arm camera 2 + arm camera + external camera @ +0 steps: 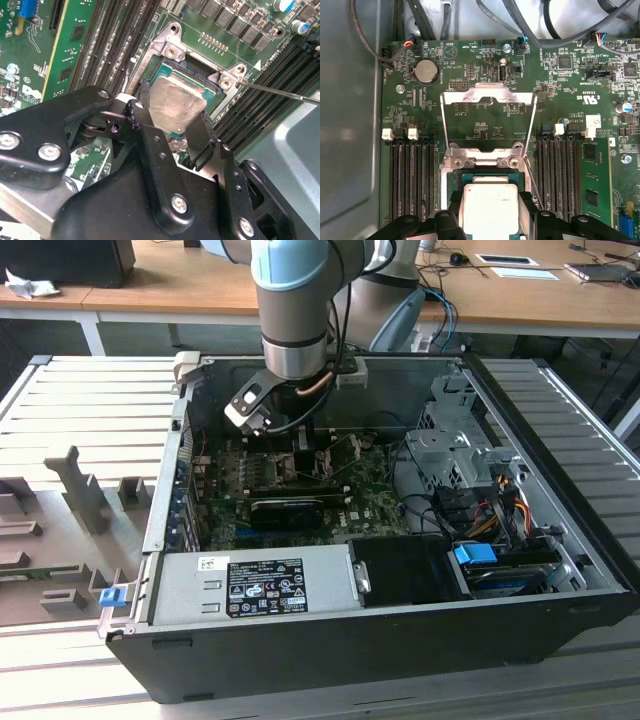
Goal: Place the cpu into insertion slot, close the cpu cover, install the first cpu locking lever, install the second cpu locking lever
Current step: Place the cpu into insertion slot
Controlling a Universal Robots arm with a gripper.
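Exterior view high over the open case (350, 652); both wrist views close above the insertion slot (169, 48) (485, 160).

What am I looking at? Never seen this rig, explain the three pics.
It is a robot arm reaching down into an open computer case. The exterior view comes from a camera off the arm that watches the whole scene. The two wrist views come from cameras riding on the arm, looking at the green motherboard. In both wrist views the black jaws stand on two opposite sides of the cpu, the small silvery square chip. They appear shut on it, right over the insertion slot. The cpu cover, a thin metal frame with a window, is swung open, away from the slot.
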